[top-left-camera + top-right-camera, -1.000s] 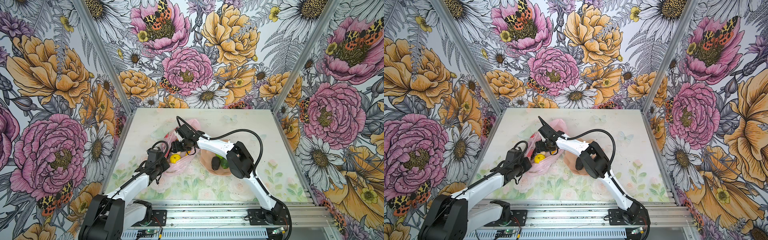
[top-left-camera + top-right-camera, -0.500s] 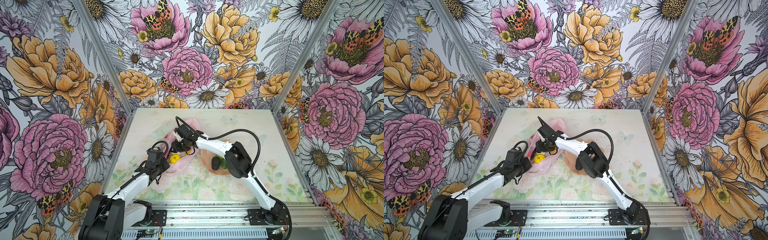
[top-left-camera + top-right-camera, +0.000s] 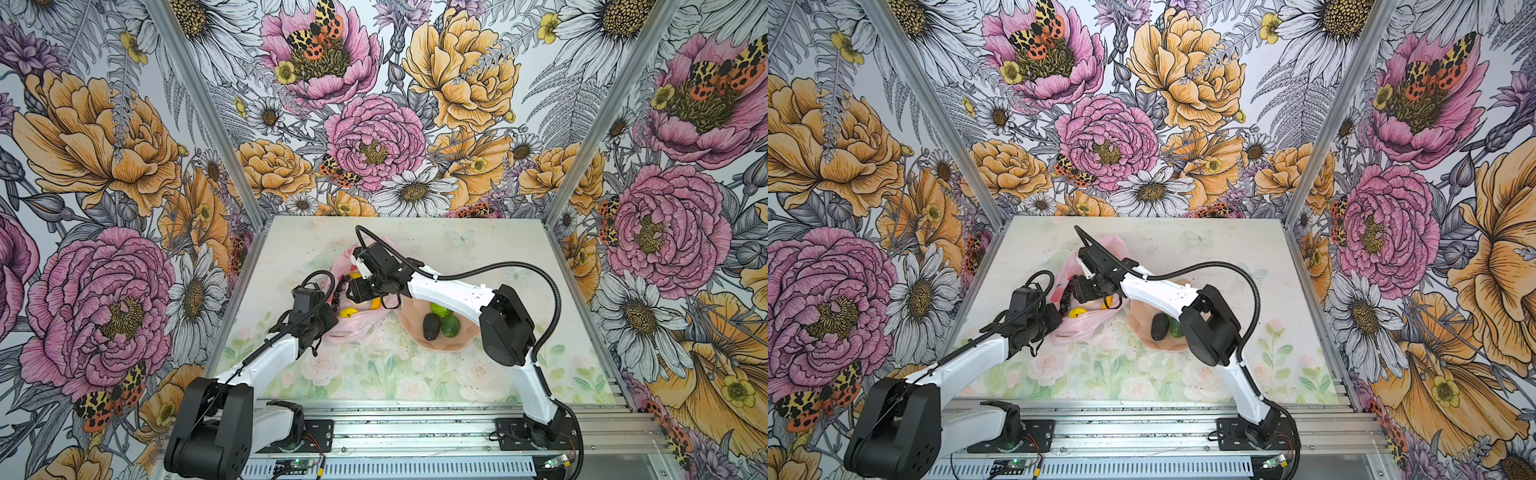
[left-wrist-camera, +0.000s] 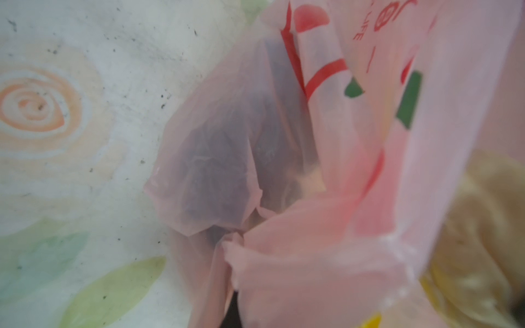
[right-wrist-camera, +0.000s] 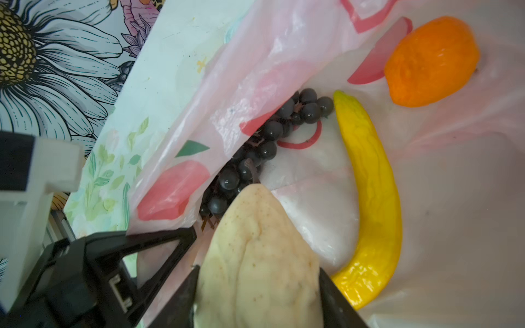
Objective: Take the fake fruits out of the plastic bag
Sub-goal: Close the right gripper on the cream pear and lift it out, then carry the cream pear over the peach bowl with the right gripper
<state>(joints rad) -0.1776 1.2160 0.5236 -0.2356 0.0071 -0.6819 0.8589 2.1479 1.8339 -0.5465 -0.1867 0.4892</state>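
The plastic bag (image 3: 353,328) (image 3: 1084,326) lies open on the tabletop (image 3: 478,257), left of the middle in both top views. The right pincer (image 5: 258,272) reaches into its mouth and grips the cream knobbly fruit (image 5: 255,241), one finger pressed to each side. Beyond that fruit, inside the bag, lie the black grapes (image 5: 270,136), partly under a fold of film, then the banana (image 5: 372,184) and the orange (image 5: 429,62). The left pincer (image 3: 328,322) is closed on the bag's near left edge, with the film bunched close before its camera. Just right of the bag, a peach bowl (image 3: 415,332) holds an avocado (image 3: 431,326) and two limes (image 3: 450,326).
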